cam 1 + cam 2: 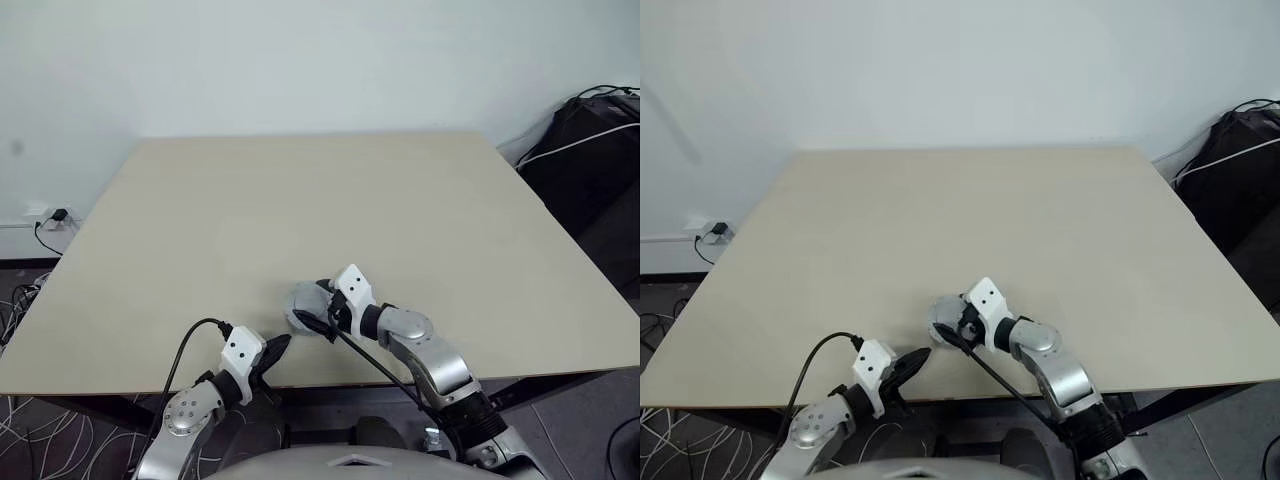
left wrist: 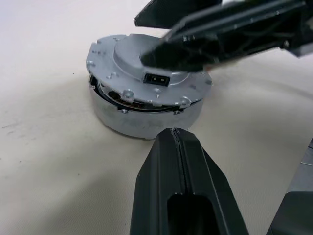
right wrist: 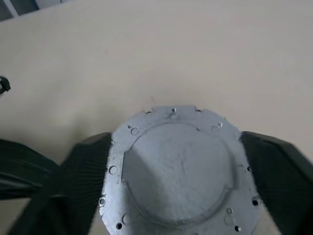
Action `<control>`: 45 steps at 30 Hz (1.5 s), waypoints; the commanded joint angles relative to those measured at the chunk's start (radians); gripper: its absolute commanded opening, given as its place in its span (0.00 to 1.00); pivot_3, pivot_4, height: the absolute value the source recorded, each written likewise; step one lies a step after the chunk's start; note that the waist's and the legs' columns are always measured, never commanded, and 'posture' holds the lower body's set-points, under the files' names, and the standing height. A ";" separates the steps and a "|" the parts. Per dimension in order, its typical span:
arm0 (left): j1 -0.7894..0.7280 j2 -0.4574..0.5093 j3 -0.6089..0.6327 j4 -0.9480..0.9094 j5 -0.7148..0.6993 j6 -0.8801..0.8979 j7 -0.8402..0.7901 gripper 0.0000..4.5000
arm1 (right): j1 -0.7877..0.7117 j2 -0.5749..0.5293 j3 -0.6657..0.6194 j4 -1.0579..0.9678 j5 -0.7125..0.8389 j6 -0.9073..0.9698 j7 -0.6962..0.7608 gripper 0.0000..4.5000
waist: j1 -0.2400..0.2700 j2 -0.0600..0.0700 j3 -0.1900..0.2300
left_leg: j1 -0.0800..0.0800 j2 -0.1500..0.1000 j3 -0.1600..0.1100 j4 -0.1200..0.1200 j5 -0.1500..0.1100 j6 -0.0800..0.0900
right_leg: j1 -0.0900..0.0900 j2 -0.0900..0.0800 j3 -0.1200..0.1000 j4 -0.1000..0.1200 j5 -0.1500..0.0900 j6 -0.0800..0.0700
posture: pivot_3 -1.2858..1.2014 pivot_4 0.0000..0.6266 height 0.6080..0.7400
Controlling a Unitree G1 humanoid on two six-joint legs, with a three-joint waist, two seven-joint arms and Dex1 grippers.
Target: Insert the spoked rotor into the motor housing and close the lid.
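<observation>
Head pair looks down over table (image 1: 300,200); wrist views close on lid (image 3: 178,171)

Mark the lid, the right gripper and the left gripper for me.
lid (image 3: 178,169): right wrist view, raised centre of its face.
right gripper (image 3: 178,181): right wrist view, midway between the fingertips.
left gripper (image 2: 178,139): left wrist view, closed fingertips.

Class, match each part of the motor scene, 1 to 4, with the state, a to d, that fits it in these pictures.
Column one:
1. lid
2. motor housing
3. left end effector
4. right end effector

Column two:
a. fingers shut together, tip pointing at the motor
b. silver-grey, lying on top
c. fingers spread, one on each side of the lid
d. underneath, with copper showing through a gap

Pairs: 1-b; 2-d; 3-a; 4-c
</observation>
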 commanded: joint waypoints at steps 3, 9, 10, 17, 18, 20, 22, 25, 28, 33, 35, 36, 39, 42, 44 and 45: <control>0.001 0.000 0.007 -0.023 0.001 -0.024 0.002 0.00 | -0.027 0.011 0.005 0.016 -0.014 -0.035 0.018 1.00 | 0.000 0.000 0.000 | 0.000 0.000 0.000 0.000 0.000 0.000 | 0.000 0.000 0.000 0.000 0.000 0.000 | 0.52 0.00 1.00; 0.002 -0.001 0.009 -0.016 0.002 -0.030 0.004 0.00 | -0.029 0.018 0.017 0.063 -0.051 -0.060 0.010 1.00 | 0.000 0.000 0.000 | 0.000 0.000 0.000 0.000 0.000 0.000 | 0.000 0.000 0.000 0.000 0.000 0.000 | 0.52 0.00 1.00; 0.002 -0.001 0.010 -0.015 0.001 -0.031 0.004 0.00 | -0.027 0.020 0.019 0.067 -0.056 -0.065 0.007 1.00 | 0.000 0.000 0.000 | 0.000 0.000 0.000 0.000 0.000 0.000 | 0.000 0.000 0.000 0.000 0.000 0.000 | 0.52 0.00 1.00; 0.002 0.000 0.014 -0.004 0.000 -0.039 0.003 0.00 | -0.014 0.028 0.015 0.068 -0.065 -0.073 0.002 0.86 | 0.000 0.000 -0.001 | 0.000 0.000 0.000 0.000 0.000 0.000 | 0.000 0.000 0.000 0.001 0.000 0.000 | 0.52 0.00 1.00; 0.002 0.000 0.013 -0.002 0.000 -0.040 0.003 0.00 | -0.013 0.028 0.015 0.065 -0.064 -0.071 0.001 0.78 | 0.000 0.000 -0.001 | 0.000 0.000 0.000 0.000 0.000 0.000 | 0.000 0.000 0.000 0.001 0.000 0.000 | 0.52 0.00 1.00; 0.000 0.001 0.013 0.002 0.000 -0.042 0.001 0.00 | -0.011 0.031 0.012 0.056 -0.062 -0.067 -0.003 0.71 | 0.000 0.000 -0.001 | 0.000 0.000 0.000 0.000 0.000 0.000 | 0.000 0.000 0.000 0.001 0.000 0.000 | 0.52 0.00 1.00; -0.003 0.000 0.012 0.008 0.001 -0.045 -0.001 0.00 | -0.012 0.036 0.009 0.047 -0.059 -0.061 -0.009 0.71 | 0.000 0.000 -0.001 | 0.000 0.000 0.000 0.000 0.000 0.000 | 0.000 0.000 0.000 0.001 0.000 0.000 | 0.52 0.00 1.00; -0.004 -0.001 0.011 0.018 0.002 -0.051 -0.003 0.00 | -0.011 0.041 0.006 0.038 -0.056 -0.057 -0.015 0.71 | -0.001 0.000 -0.001 | 0.001 0.000 0.000 0.000 0.000 0.000 | 0.000 0.000 0.000 0.001 0.000 0.000 | 0.52 0.00 1.00; -0.006 -0.002 0.011 0.030 0.002 -0.059 -0.004 0.00 | -0.012 0.043 0.008 0.033 -0.062 -0.052 -0.023 0.71 | -0.001 0.000 -0.001 | 0.001 0.000 0.000 0.000 0.000 0.000 | 0.000 0.000 0.000 0.002 0.000 0.000 | 0.52 0.00 1.00; -0.008 -0.004 0.012 0.054 0.003 -0.078 -0.004 0.00 | -0.018 0.041 0.020 0.036 -0.077 -0.034 -0.034 0.71 | -0.001 0.000 -0.002 | 0.001 0.000 0.000 0.000 0.000 0.000 | 0.000 0.000 0.000 0.002 0.000 0.000 | 0.52 0.00 1.00; -0.009 -0.004 0.014 0.064 0.002 -0.085 -0.005 0.00 | -0.023 0.042 0.027 0.035 -0.088 -0.012 -0.041 0.71 | -0.001 0.001 -0.003 | 0.001 0.000 0.000 0.000 0.000 0.000 | 0.000 0.000 0.000 0.002 0.000 0.000 | 0.52 0.00 1.00; -0.010 -0.003 0.015 0.069 0.001 -0.089 -0.005 0.00 | -0.026 0.042 0.029 0.035 -0.093 -0.004 -0.044 0.71 | -0.001 0.000 -0.004 | 0.001 0.000 0.000 0.000 0.000 0.000 | 0.000 0.000 0.000 0.002 0.000 0.000 | 0.52 0.00 1.00; -0.013 -0.003 0.016 0.082 0.000 -0.100 -0.007 0.00 | -0.030 0.045 0.032 0.034 -0.098 0.011 -0.046 0.71 | -0.001 0.000 -0.006 | 0.001 0.000 0.000 0.000 0.000 0.000 | 0.000 0.000 0.000 0.002 0.000 0.000 | 0.52 0.00 1.00; -0.021 -0.006 0.020 0.122 -0.001 -0.124 -0.012 0.00 | -0.039 0.042 0.044 0.032 -0.128 0.034 -0.066 0.71 | -0.001 0.000 -0.007 | 0.002 0.000 0.000 0.000 0.000 0.000 | 0.000 0.000 0.001 0.002 0.000 0.000 | 0.52 0.00 1.00; -0.026 -0.008 0.021 0.147 -0.001 -0.140 -0.015 0.00 | -0.041 0.043 0.045 0.031 -0.132 0.037 -0.067 0.71 | 0.000 0.000 -0.008 | 0.002 0.000 0.000 0.000 0.000 0.000 | 0.000 0.000 0.000 0.003 0.000 -0.001 | 0.52 0.00 1.00; -0.028 -0.009 0.021 0.155 0.000 -0.147 -0.015 0.00 | -0.041 0.043 0.045 0.030 -0.134 0.039 -0.067 0.71 | -0.001 0.000 -0.008 | 0.002 0.000 0.000 0.001 0.000 0.000 | 0.000 0.000 0.000 0.003 0.000 -0.001 | 0.52 0.00 1.00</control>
